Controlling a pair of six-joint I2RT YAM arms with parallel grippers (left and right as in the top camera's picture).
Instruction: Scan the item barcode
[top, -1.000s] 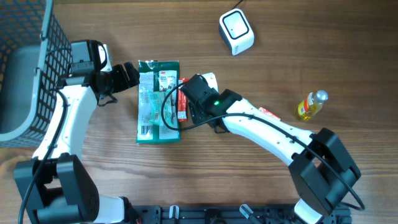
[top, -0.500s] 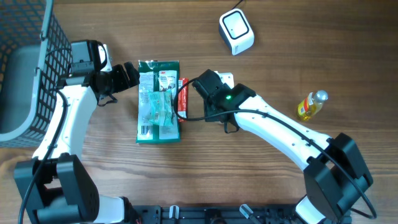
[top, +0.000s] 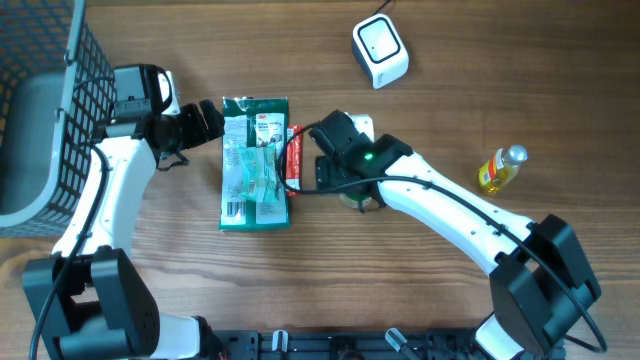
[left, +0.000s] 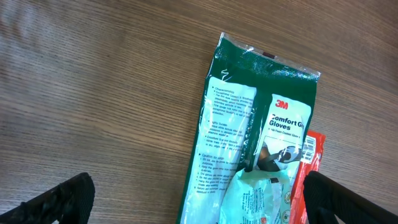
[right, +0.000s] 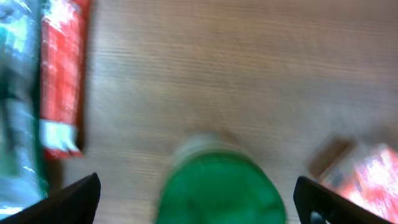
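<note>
The wooden table (top: 500, 60) carries everything. The wire basket (top: 85, 70) stands behind the left gripper (top: 212, 122), on its outer side. That gripper is spread wide with nothing between its fingers. The green gloves pack (top: 255, 160) lies flat just in front of it, its near long edge beside the fingertips. They do not touch. The pack's barcode (top: 233, 210) sits at the end farther from this gripper.

The white scanner (top: 380, 52) rests well apart from both grippers, beyond the right one. A red packet (top: 293, 160) lies between the pack and the right gripper (right: 196, 202), which is also spread wide and grips nothing. The yellow bottle (top: 500, 168) lies well behind it, alongside its arm. A blurred green round top (right: 221, 186) sits between its fingers, clear of both.
</note>
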